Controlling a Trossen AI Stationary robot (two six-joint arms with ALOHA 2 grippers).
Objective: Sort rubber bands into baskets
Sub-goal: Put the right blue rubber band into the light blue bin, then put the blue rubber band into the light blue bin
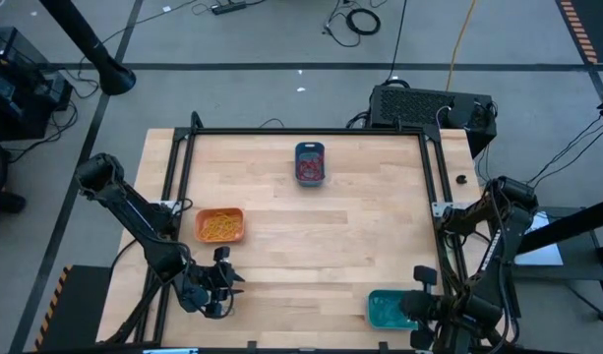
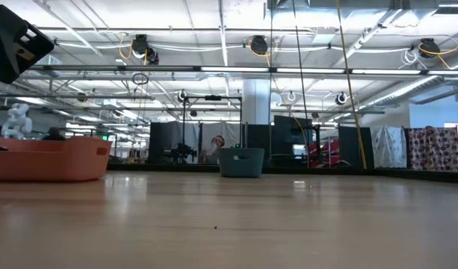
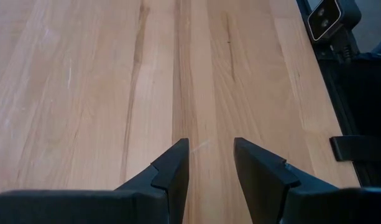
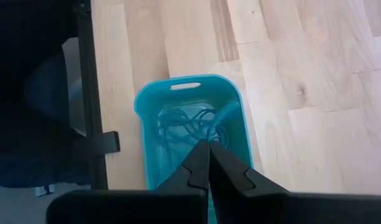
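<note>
While both arms sit at the near edge of the bench (image 1: 311, 236), you have three baskets laid out on it. Your orange basket (image 1: 219, 224) lies toward the left side and holds a heap of yellow-orange rubber bands (image 1: 218, 227) — too many and too fine to count. Your dark teal-blue basket (image 1: 310, 162) stands near the far edge, with red and dark bands (image 1: 310, 170) tangled inside. Your turquoise basket (image 4: 191, 127) sits at the near right corner, holding a small knot of blue bands (image 4: 187, 124).

Your left gripper (image 3: 210, 163) hovers over bare wood just in front of the orange basket — its fingers (image 3: 174, 168) stand apart and hold nothing. Your right gripper (image 4: 207, 163) hangs directly above the turquoise basket with its fingers pressed together, a blue band between them.
</note>
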